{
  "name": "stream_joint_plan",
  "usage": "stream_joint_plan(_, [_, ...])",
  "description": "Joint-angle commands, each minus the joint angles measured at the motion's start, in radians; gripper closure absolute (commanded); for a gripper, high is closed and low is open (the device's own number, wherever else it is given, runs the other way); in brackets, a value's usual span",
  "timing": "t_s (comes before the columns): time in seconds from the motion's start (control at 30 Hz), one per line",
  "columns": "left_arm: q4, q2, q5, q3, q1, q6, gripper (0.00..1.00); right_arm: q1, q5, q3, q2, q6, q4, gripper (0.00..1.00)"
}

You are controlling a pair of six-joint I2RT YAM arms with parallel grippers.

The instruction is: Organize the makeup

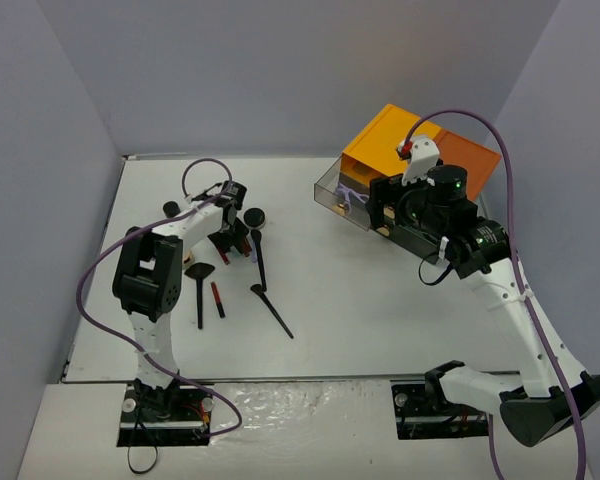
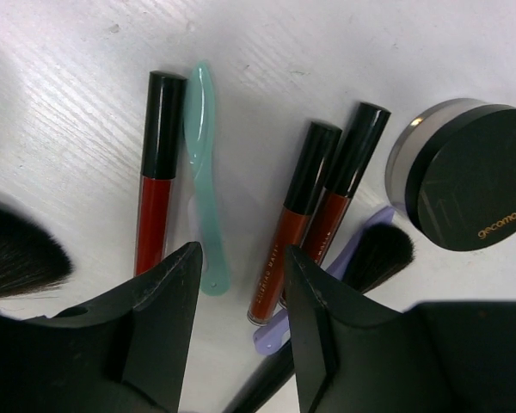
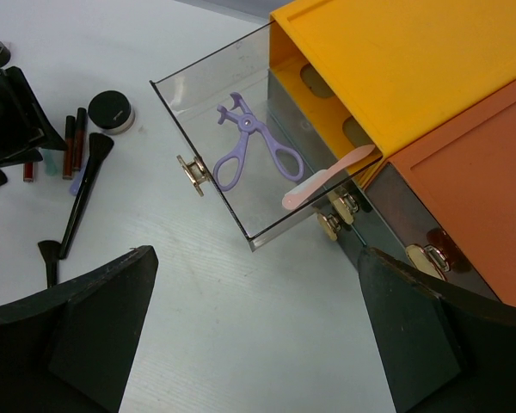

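The makeup lies in a loose group on the left of the white table. Under my left gripper (image 2: 242,249) are three red lip-gloss tubes (image 2: 155,172) (image 2: 297,224) (image 2: 344,181), a teal spatula (image 2: 202,172), a purple spatula (image 2: 275,331), a black brush head (image 2: 378,254) and a round black jar (image 2: 473,176). Its jaws stand partly apart, with bare table and a brush handle showing between them. From above, the left gripper (image 1: 230,240) hovers beside a jar (image 1: 254,217), near black brushes (image 1: 200,290) (image 1: 272,310). My right gripper (image 3: 256,258) is open and empty near the drawer box.
The orange-topped drawer box (image 1: 420,170) stands at the back right. Its clear drawer (image 3: 208,200) is pulled out and holds a purple eyelash curler (image 3: 249,151) and a pink spatula (image 3: 327,176). A second jar (image 1: 170,209) sits at the far left. Grey walls enclose the table.
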State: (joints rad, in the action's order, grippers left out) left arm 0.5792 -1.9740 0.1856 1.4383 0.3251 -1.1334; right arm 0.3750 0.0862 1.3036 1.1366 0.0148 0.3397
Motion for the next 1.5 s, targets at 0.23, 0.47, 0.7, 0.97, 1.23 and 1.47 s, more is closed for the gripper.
stream_joint_plan(0.23, [0.029, 0.048, 0.018, -0.028, -0.026, -0.03, 0.59, 0.029, -0.051, -0.014, -0.029, 0.024, -0.082, 0.0])
stream_joint_plan(0.47, [0.048, 0.024, 0.004, -0.004, -0.034, -0.019, 0.53, 0.038, -0.062, -0.025, -0.042, 0.027, -0.082, 0.0])
stream_joint_plan(0.7, [0.053, -0.008, -0.023, -0.004, -0.038, -0.013, 0.61, 0.047, -0.069, -0.03, -0.048, 0.028, -0.084, 0.0])
stream_joint_plan(0.97, [0.092, -0.024, -0.016, 0.011, -0.037, 0.028, 0.89, 0.048, -0.059, -0.027, -0.046, 0.022, -0.084, 0.0])
stream_joint_plan(1.23, [0.103, 0.063, 0.008, 0.017, -0.043, 0.173, 1.0, 0.05, 0.029, 0.0, -0.031, -0.004, -0.082, 0.0])
stream_joint_plan(1.47, [-0.015, 0.323, -0.074, -0.009, -0.011, 0.496, 1.0, 0.061, 0.237, 0.063, 0.047, -0.099, -0.08, 0.0])
